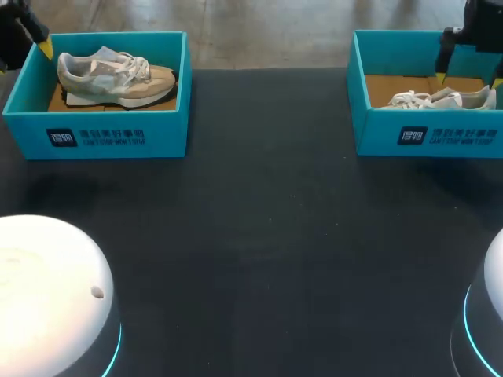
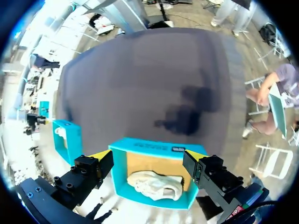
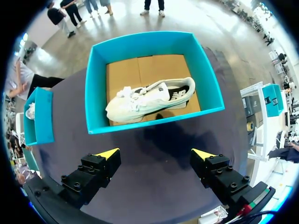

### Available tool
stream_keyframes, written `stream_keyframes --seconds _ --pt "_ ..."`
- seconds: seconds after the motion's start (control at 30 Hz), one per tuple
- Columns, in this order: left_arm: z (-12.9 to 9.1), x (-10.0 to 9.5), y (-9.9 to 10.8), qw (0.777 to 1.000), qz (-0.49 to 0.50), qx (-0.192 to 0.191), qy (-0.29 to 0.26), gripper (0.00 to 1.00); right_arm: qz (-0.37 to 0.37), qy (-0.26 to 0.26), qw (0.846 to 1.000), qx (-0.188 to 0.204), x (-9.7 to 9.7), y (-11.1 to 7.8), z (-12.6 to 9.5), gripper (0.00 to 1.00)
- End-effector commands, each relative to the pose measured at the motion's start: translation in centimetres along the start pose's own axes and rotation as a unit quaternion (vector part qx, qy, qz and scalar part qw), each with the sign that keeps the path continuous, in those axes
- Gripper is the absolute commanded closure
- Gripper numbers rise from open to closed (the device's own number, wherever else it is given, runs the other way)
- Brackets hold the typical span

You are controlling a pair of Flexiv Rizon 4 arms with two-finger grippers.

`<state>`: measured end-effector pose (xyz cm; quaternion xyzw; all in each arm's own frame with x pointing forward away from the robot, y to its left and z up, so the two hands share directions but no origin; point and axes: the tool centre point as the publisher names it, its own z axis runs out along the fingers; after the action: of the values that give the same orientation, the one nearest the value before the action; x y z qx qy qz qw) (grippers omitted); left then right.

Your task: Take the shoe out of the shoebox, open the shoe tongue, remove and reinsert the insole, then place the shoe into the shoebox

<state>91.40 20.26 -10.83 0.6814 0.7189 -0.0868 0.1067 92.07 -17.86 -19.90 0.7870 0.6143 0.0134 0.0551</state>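
Observation:
Two teal shoeboxes stand at the table's far side. The left shoebox [image 1: 94, 133] holds a beige and grey sneaker [image 1: 118, 77]. The right shoebox [image 1: 428, 133] holds a white sneaker [image 1: 440, 99] standing on its sole. My left gripper [image 1: 35, 39] hovers at the left box's far left corner. In the left wrist view the left gripper [image 2: 148, 155] is open above the beige sneaker [image 2: 154, 184]. My right gripper [image 1: 468, 78] hangs over the right box. It stands open [image 3: 155, 154], empty, short of the white sneaker [image 3: 149, 100] in its box [image 3: 140, 42].
The dark table [image 1: 259, 236] spreads between the boxes and the front edge. Two white domed arm bases [image 1: 47, 290] sit at the front corners. The other box [image 3: 39, 116] shows to the side in the right wrist view.

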Motion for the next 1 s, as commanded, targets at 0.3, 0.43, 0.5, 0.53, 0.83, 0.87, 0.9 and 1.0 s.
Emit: stream_keyframes --seconds 0.3,0.43,0.5,0.53,0.83,0.87,0.9,1.0 --pt "-0.8 3.3 7.0 0.995 0.080 0.033 0.052 0.00 0.000 0.000 1.000 0.000 0.0 0.0 0.0 0.00" --pt "-0.8 3.9 8.3 0.995 0.079 0.031 0.053 0.00 0.000 0.000 1.000 0.000 0.0 0.0 0.0 0.00" --pt "-0.8 3.9 8.3 0.995 0.079 0.031 0.053 0.00 0.000 0.000 1.000 0.000 0.0 0.0 0.0 0.00" --pt "-0.8 3.9 8.3 0.995 0.079 0.031 0.053 0.00 0.000 0.000 1.000 0.000 0.0 0.0 0.0 0.00" --pt "-0.8 3.9 8.3 0.995 0.079 0.031 0.053 0.00 0.000 0.000 1.000 0.000 0.0 0.0 0.0 0.00" --pt "-0.8 3.9 8.3 0.995 0.079 0.031 0.053 0.00 0.000 0.000 1.000 0.000 0.0 0.0 0.0 0.00" --pt "-0.8 3.9 8.3 0.995 0.079 0.031 0.053 0.00 0.000 0.000 1.000 0.000 0.0 0.0 0.0 0.00" --pt "0.1 4.1 9.1 0.995 0.081 0.020 0.056 0.00 0.000 0.000 1.000 0.000 0.0 0.0 0.0 0.00"
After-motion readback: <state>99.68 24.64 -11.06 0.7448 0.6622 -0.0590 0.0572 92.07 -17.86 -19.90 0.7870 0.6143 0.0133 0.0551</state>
